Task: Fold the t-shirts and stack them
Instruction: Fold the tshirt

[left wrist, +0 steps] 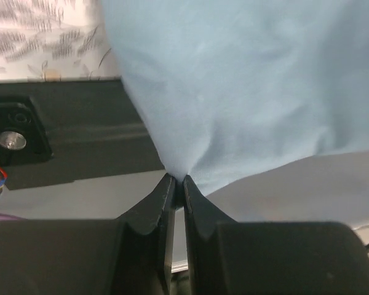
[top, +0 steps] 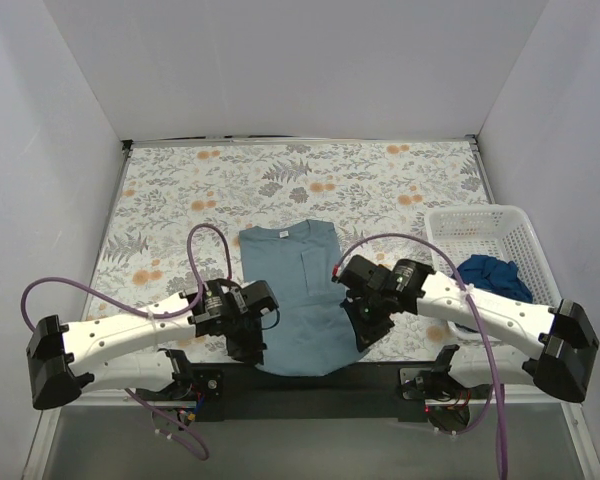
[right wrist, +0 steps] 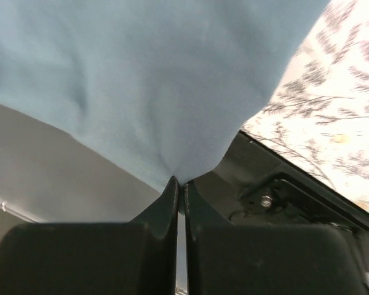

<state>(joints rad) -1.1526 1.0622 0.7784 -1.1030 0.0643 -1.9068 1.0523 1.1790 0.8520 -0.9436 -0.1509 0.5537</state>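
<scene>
A slate-blue t-shirt (top: 298, 295) lies lengthwise in the middle of the floral table, collar toward the back, sleeves folded in. Its near hem hangs over the table's front edge. My left gripper (top: 252, 350) is shut on the shirt's near left corner (left wrist: 190, 110), cloth pinched at the fingertips (left wrist: 170, 184). My right gripper (top: 364, 338) is shut on the near right corner (right wrist: 141, 92), cloth bunched at its fingertips (right wrist: 171, 184). A darker royal blue t-shirt (top: 492, 274) lies crumpled in the white basket (top: 480, 224).
The white lattice basket stands at the right edge of the table. The black mounting rail (top: 320, 378) runs along the near edge under the shirt's hem. White walls close the sides and back. Purple cables (top: 212, 240) loop above both arms.
</scene>
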